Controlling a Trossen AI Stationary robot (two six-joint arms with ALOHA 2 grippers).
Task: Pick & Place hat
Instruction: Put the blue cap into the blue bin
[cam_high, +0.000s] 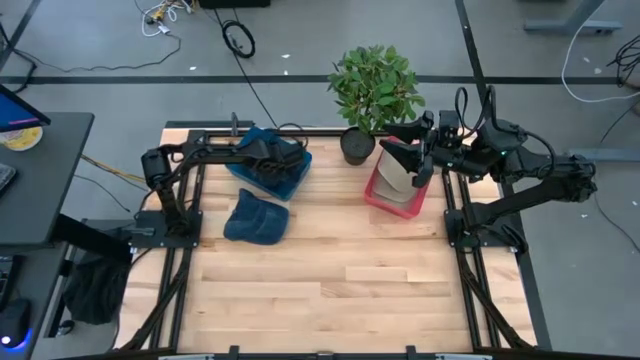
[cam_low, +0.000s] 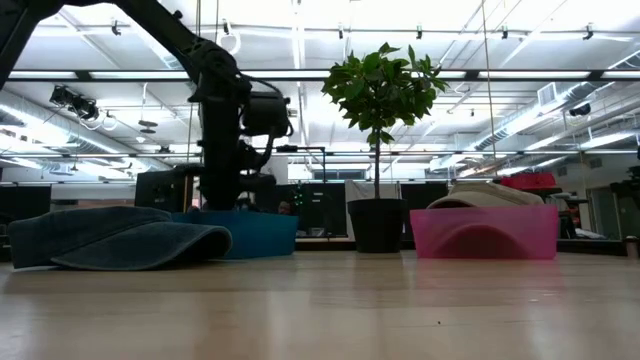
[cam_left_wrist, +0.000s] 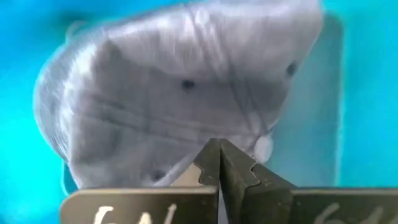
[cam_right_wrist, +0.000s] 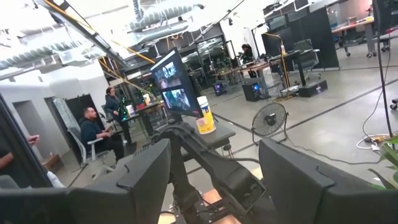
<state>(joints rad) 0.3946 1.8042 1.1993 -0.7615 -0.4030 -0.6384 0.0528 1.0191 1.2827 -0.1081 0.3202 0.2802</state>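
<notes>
A dark blue hat (cam_high: 257, 218) lies flat on the wooden table, left of centre, also in the low view (cam_low: 110, 238). A second dark blue hat (cam_left_wrist: 186, 93) lies crown up inside the blue bin (cam_high: 288, 182) at the far left. My left gripper (cam_left_wrist: 219, 148) reaches down into that bin, shut, its tips at the hat's crown. My right gripper (cam_right_wrist: 214, 168) hangs open, raised above the pink bin (cam_high: 383, 198) at the far right, with nothing between its fingers. My left gripper comes at the hat in the bin steeply from above, its shut fingertips (cam_left_wrist: 210, 155) against the crown (cam_left_wrist: 205, 134) near the top button (cam_left_wrist: 263, 148). Whether any cloth is caught between the tips, I cannot tell. The hat rests in the bin.
The pink bin (cam_low: 485, 235) holds a beige hat (cam_low: 485, 197). A potted plant (cam_high: 375, 85) stands between the two bins at the far edge. The near half of the table (cam_high: 330, 300) is bare wood. People sit in the room beyond.
</notes>
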